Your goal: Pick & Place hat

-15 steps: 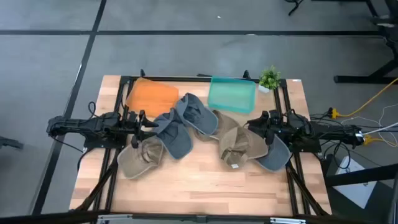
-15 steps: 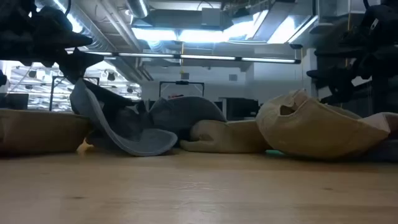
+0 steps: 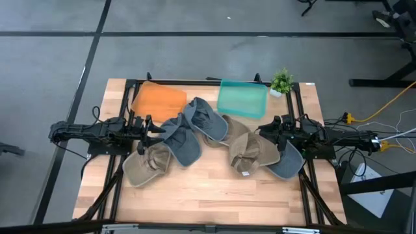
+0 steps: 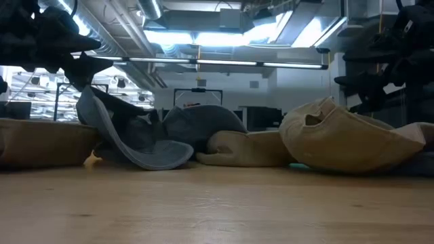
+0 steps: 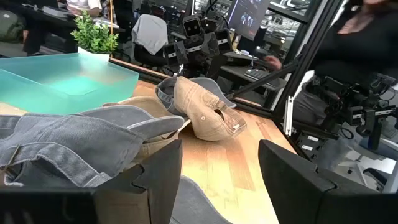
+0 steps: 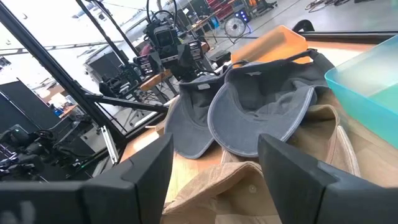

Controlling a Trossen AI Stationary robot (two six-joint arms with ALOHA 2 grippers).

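Observation:
Several caps lie in a heap across the middle of the wooden table (image 3: 195,195). On the left, a grey cap (image 3: 182,142) rests partly on a tan cap (image 3: 147,166). Another grey cap (image 3: 205,119) lies behind them. On the right are a tan cap (image 3: 250,153) and a grey-blue cap (image 3: 287,161). My left gripper (image 3: 153,130) hovers open at the left end of the heap, above the grey cap (image 5: 74,149). My right gripper (image 3: 265,130) hovers open at the right end, above the tan cap (image 6: 249,186).
An orange tray (image 3: 158,101) and a teal tray (image 3: 242,99) stand at the table's far edge, with a small potted plant (image 3: 281,81) at the far right corner. Black frame rails (image 3: 123,117) run along both sides. The near strip of the table holds nothing.

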